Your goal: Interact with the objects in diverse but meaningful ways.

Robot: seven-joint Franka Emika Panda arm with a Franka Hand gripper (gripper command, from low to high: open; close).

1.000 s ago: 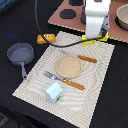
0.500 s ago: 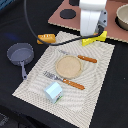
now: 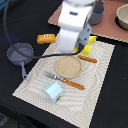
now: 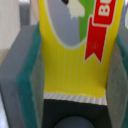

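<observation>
Here the yellow box [image 4: 75,55] is seen between the gripper [image 4: 70,75] pads, apparently clenched at its flat sides; it is judged light, stiff, somewhat slippery.

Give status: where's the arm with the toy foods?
Done: yellow box carried closer to the plate. In hand: gripper straddles the yellow box with red label, pads flanking it, closure unclear. Left: bread loaf and milk carton sit untouched.
</observation>
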